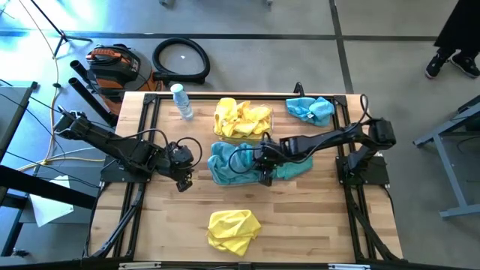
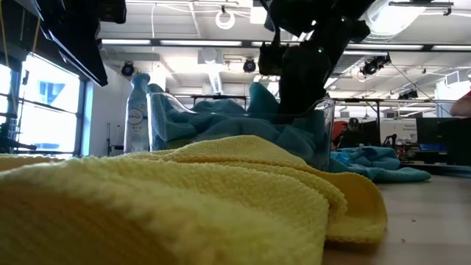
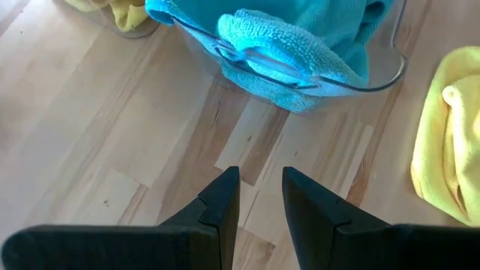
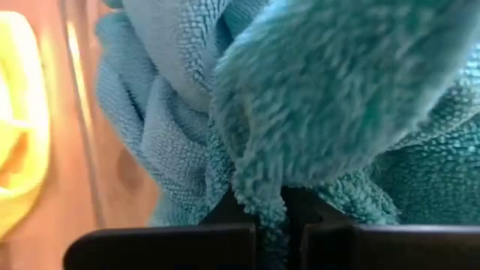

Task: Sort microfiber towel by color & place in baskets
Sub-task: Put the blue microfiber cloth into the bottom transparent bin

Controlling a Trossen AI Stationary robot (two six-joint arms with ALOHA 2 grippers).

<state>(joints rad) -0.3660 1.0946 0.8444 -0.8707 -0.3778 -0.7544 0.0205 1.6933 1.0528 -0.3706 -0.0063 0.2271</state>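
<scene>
- Pinching a teal towel (image 4: 322, 112), the right pincer (image 1: 264, 169) sits over the teal-filled basket (image 3: 375, 79).
- Left pincer (image 1: 182, 177): slightly spread, empty, just beside that basket.

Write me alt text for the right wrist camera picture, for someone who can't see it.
The right gripper is shut on a fold of fuzzy teal towel that fills most of the view. More teal cloth is bunched behind it, and at one edge a clear basket wall stands on the wooden table beside a yellow towel.
</scene>
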